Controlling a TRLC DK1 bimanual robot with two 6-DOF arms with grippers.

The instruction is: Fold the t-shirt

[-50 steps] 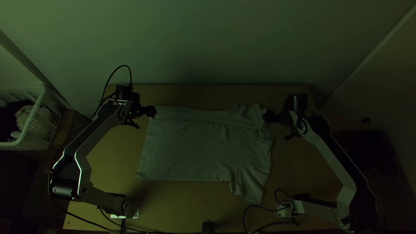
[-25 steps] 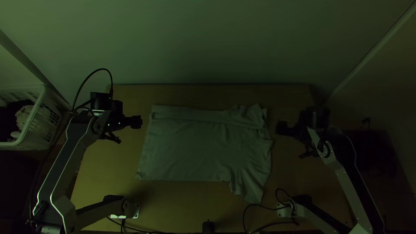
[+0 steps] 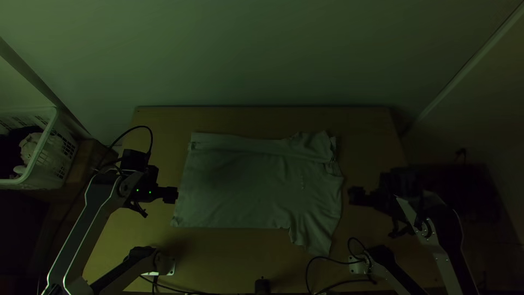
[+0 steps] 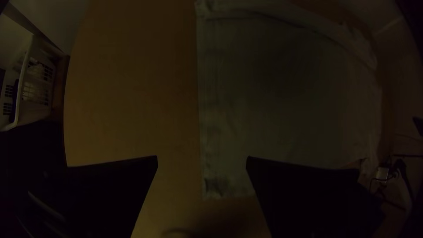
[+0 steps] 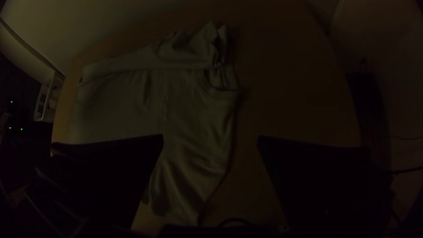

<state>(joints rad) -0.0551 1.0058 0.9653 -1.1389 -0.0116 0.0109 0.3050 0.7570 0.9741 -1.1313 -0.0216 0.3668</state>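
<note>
Pale grey cloth t-shirt (image 3: pixel 245 188) lies mostly flat on light wooden tbl (image 3: pixel 164 120), far edge folded over in a strip, btwn L black two-fingered gripper (image 3: pixel 174 195) & R black two-fingered gripper (image 3: pixel 352 196), both w/ fingers wide apart.

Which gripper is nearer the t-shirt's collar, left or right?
Right. The right gripper is open just off the collar end, slightly toward the near edge of the table. The left gripper, also open, is at the opposite end, by the hem.
</note>
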